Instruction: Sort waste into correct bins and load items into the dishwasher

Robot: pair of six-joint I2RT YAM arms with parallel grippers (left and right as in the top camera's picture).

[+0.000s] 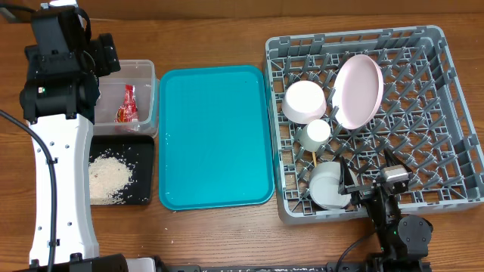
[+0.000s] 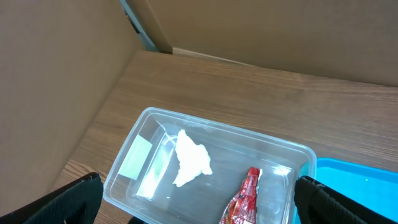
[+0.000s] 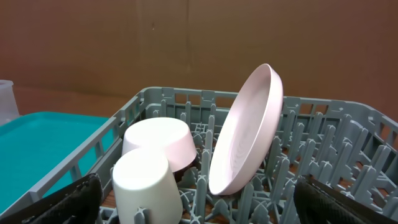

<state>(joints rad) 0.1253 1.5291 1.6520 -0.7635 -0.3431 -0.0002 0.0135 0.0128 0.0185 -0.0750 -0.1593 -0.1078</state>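
Note:
The clear tub (image 1: 145,69) holds a red wrapper (image 1: 127,106); the left wrist view shows the tub (image 2: 149,115) with a white tissue wad (image 2: 189,158) beside the wrapper (image 2: 245,199). My left gripper (image 2: 199,208) hangs open above the tub (image 1: 104,54), holding nothing. Rice grains (image 1: 111,177) lie in the black tray (image 1: 144,147). The grey dish rack (image 1: 446,113) carries a pink plate (image 1: 358,91) on edge, a white bowl (image 1: 305,102) and two white cups (image 1: 318,132) (image 1: 329,187). My right gripper (image 1: 370,180) is open at the rack's front, facing a cup (image 3: 146,186), the bowl (image 3: 161,143) and the plate (image 3: 245,130).
A bare teal serving tray (image 1: 214,136) lies between the bins and the rack. A thin pale stick (image 1: 312,157) shows among the rack's pegs between the cups. Brown walls stand behind the table.

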